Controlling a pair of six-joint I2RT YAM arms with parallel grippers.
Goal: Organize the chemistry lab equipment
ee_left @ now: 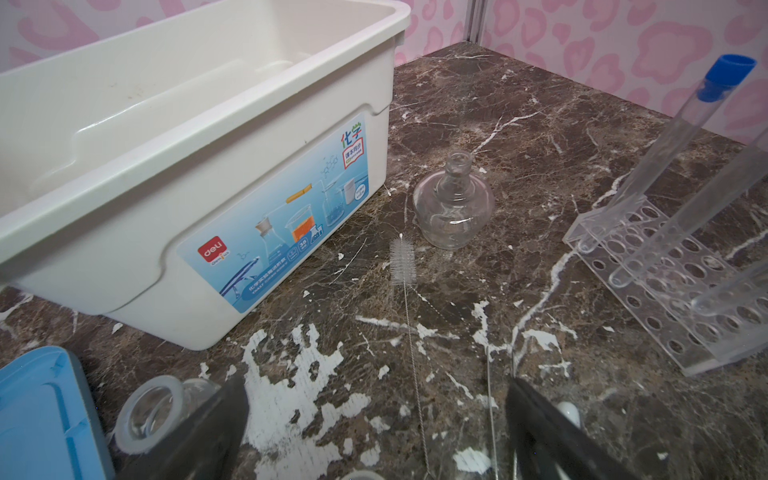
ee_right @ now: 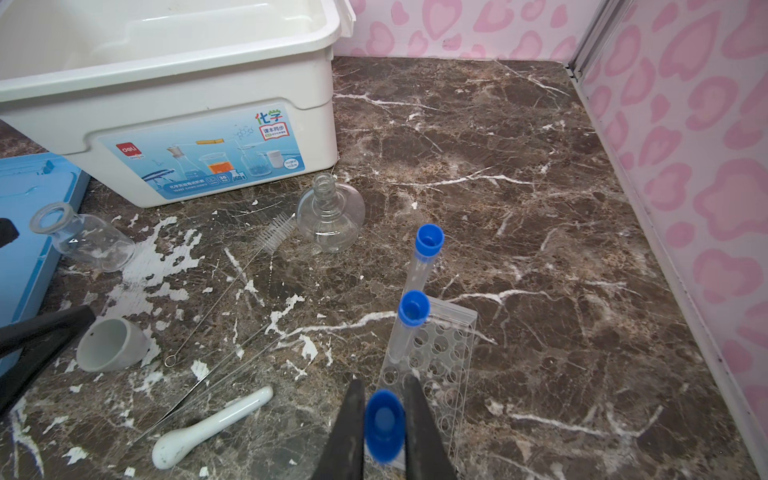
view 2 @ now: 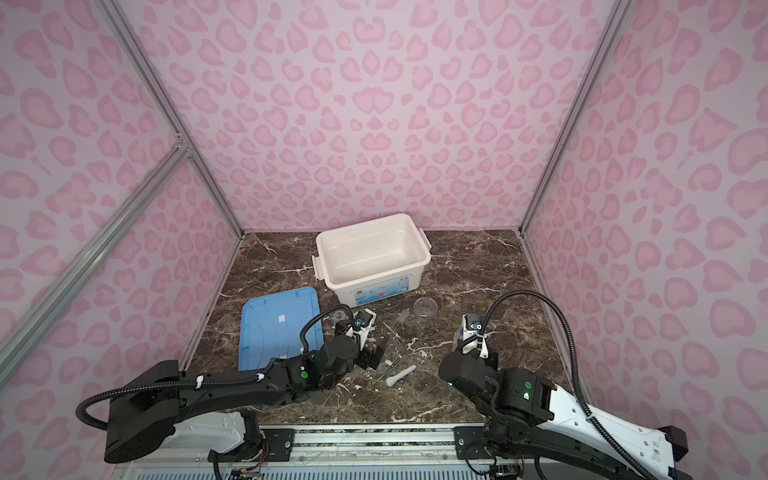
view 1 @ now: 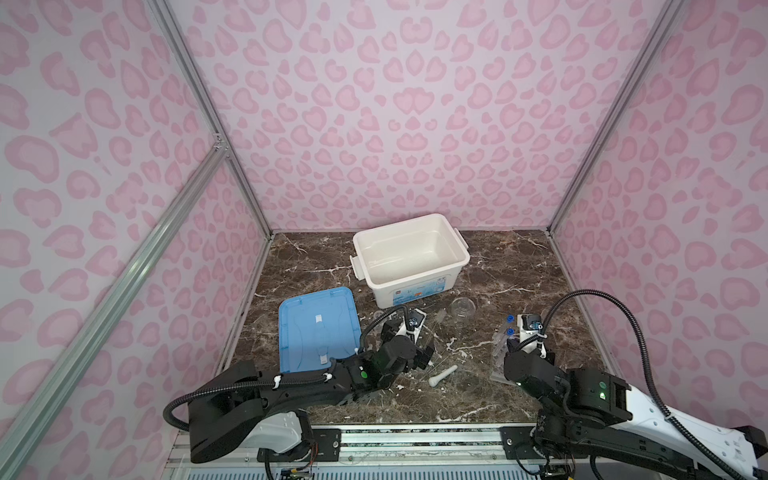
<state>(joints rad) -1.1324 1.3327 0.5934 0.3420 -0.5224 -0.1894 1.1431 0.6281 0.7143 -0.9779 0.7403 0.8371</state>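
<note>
Right gripper [ee_right: 384, 390] was clamped narrowly on the blue cap of a tube [ee_right: 384, 428] at the near end of the rack [ee_right: 446, 353]; whether that tube sat in a hole could not be told; two more tubes [ee_right: 420, 266] stood tilted in the rack's farther rows; left gripper [ee_left: 374, 392] hung spread wide, holding nothing, low over the table [ee_left: 540, 145] and above the wire handles of the brushes [ee_left: 402, 262]; mortar [ee_right: 110, 345] lay on its side just beside the left gripper; pestle [ee_right: 208, 428] lay flat on the table, apart from both grippers; flask [ee_right: 330, 216] stood upright near the bin [view 1: 382, 291]; bottle [ee_right: 87, 239] lay on its side just beside the lid [view 1: 316, 328]; bin stood open at the back of the table; lid lay flat to its left.
</note>
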